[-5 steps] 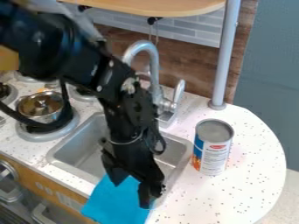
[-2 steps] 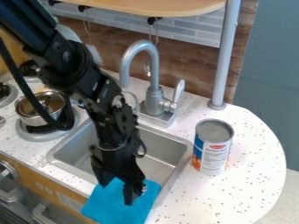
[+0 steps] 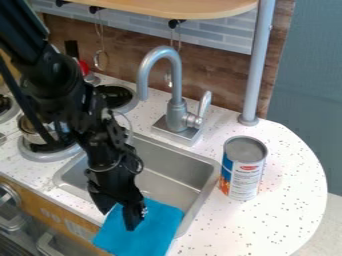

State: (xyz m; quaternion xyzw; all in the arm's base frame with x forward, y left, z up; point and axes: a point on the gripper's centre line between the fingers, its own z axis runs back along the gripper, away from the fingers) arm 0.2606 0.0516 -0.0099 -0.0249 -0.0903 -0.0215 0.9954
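Over the front edge of the sink hangs the black gripper, its two fingers apart and pointing down. A blue cloth lies draped across the sink's front rim, below and to the right of the gripper. The fingertips overlap the cloth's upper left part in the view; whether they touch it I cannot tell. Nothing shows between the fingers. To the right of the sink a can with a white, blue and red label stands upright on the speckled counter.
Behind the sink rises a grey faucet with a side handle. A metal pot sits on a burner at the left, partly behind the arm. A grey pole stands at the back right, below a wooden shelf.
The arm and gripper have shifted left across the sink, uncovering more of the basin, the faucet base and a rear burner. The cloth and can have stayed where they were.
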